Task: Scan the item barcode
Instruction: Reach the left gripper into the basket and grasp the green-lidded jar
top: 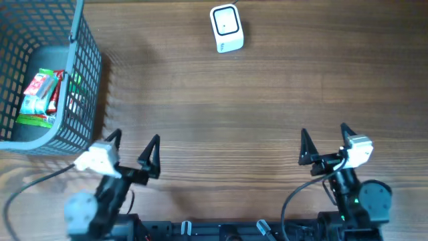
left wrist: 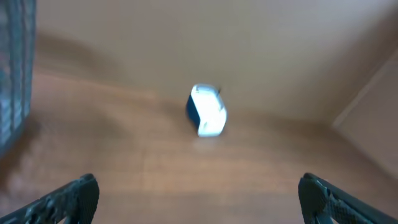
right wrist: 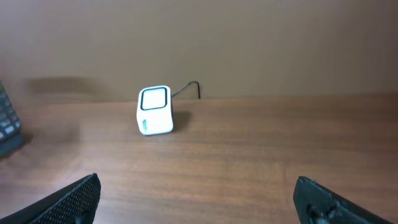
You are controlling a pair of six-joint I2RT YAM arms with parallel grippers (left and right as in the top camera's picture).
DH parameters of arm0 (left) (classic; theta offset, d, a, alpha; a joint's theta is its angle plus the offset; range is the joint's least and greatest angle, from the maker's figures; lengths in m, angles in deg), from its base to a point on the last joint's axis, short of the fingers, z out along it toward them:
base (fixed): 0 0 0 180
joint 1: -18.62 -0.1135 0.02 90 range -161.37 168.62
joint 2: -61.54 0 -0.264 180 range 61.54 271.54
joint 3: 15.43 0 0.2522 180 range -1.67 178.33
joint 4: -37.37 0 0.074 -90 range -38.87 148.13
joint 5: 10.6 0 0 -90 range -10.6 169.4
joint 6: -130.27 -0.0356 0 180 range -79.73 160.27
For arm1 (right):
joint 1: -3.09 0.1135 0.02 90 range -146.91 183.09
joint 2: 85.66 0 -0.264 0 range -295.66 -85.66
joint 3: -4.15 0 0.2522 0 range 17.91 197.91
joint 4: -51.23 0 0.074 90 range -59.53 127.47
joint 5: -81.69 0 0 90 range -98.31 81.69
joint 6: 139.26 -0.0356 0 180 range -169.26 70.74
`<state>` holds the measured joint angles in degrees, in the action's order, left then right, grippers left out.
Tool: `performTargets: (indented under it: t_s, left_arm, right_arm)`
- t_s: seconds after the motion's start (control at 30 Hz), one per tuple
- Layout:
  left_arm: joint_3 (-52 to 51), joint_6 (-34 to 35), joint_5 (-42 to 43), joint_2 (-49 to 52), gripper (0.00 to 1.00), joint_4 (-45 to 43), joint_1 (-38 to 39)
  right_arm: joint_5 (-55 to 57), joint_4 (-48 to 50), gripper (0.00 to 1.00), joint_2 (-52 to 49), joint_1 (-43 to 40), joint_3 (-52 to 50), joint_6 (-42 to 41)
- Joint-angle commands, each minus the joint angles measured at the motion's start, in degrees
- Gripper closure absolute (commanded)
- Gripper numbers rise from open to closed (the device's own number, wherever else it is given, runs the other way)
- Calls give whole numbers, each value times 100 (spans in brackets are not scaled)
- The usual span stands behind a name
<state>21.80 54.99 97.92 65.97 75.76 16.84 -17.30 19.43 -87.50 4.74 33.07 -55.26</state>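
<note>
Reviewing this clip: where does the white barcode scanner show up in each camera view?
Overhead: the scanner sits at the top, just right of centre.
Left wrist: the scanner is blurred, at about the centre of the picture.
Right wrist: the scanner is left of centre, at mid-height.
Shared landmark: the wire basket, which is at the left edge in all three views.

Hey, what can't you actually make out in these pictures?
- Overhead: packets in the basket sit partly behind its mesh wall and are too small; no barcode is readable.
- Overhead: the basket is cut off by the left and top edges.
- Left wrist: the scanner is blurred, so its window is unclear.
</note>
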Motion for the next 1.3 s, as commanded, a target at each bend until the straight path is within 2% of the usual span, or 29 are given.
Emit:
performTargets:
  t_s: [0.0, 0.07, 0.13, 0.17, 0.23, 0.27, 0.3, 0.37, 0.4, 0.47, 0.5, 0.63, 0.73, 0.83, 0.97, 1.1, 1.2, 1.27]
  left_arm:
    - [1867, 94, 140, 1113, 0, 597, 7]
    - [3453, -208, 142, 2288, 0, 1556, 7]
    - [5364, -817, 136, 3674, 0, 2924, 7]
    - [7012, -1305, -76, 4830, 0, 4133, 4]
    - [9818, -1598, -852, 6714, 0, 5901, 4]
    - [11167, -1600, -920, 7584, 0, 6376, 7]
    - [11914, -1600, -922, 8076, 0, 6391, 7]
    - [12976, -1582, -944, 8870, 0, 6387, 4]
    - [13206, -1639, -1462, 9145, 0, 6432, -2]
    - [13213, -1720, -3143, 9573, 0, 6142, -258]
    - [13213, -1705, -3344, 9818, 0, 6181, -586]
    - [12959, -1683, -3303, 10448, 0, 6596, -1681]
    - [11704, -1690, -2618, 10616, 0, 6690, -2638]
    - [10229, -2020, -1458, 10616, 0, 6518, -3200]
    - [8550, -2647, -623, 10618, 1, 5375, -3294]
    - [7187, -2830, -584, 10618, 10, 3980, -3003]
    - [6706, -3289, -691, 10618, 13, 3274, -2570]
    - [6651, -3405, -1165, 10618, 14, 3036, -2341]
  right_arm:
    - [28, -87, 0, -553, -28, 896, -175]
    - [15, -225, 0, -1296, -28, 1523, -170]
    - [-168, -542, 0, -2247, -28, 2269, -164]
    - [-396, -957, 0, -2992, -28, 2879, -153]
    - [-599, -1729, 0, -4144, -28, 3748, -144]
    - [-599, -2096, 0, -4719, -28, 4052, -149]
    - [-601, -2236, 0, -5031, -28, 4164, -153]
    - [-879, -2363, 0, -5637, -28, 4216, -341]
    - [-1158, -2361, 0, -5932, -28, 4216, -334]
    - [-1692, -2361, 0, -6360, -28, 4216, -310]
    - [-1679, -2361, 0, -6470, -28, 4216, -297]
    - [-1635, -2457, 0, -6533, -28, 4216, -295]
    - [-1631, -2645, 0, -6535, -28, 4216, -295]
    - [-1633, -2660, 0, -6535, -28, 4216, -297]
    - [-1631, -2658, 0, -6535, -28, 4214, -299]
    - [-1480, -2660, 0, -6535, -28, 4214, -297]
    - [-1300, -2662, 0, -6535, -28, 4214, -299]
    - [-1303, -2664, 0, -6535, -28, 4214, -302]
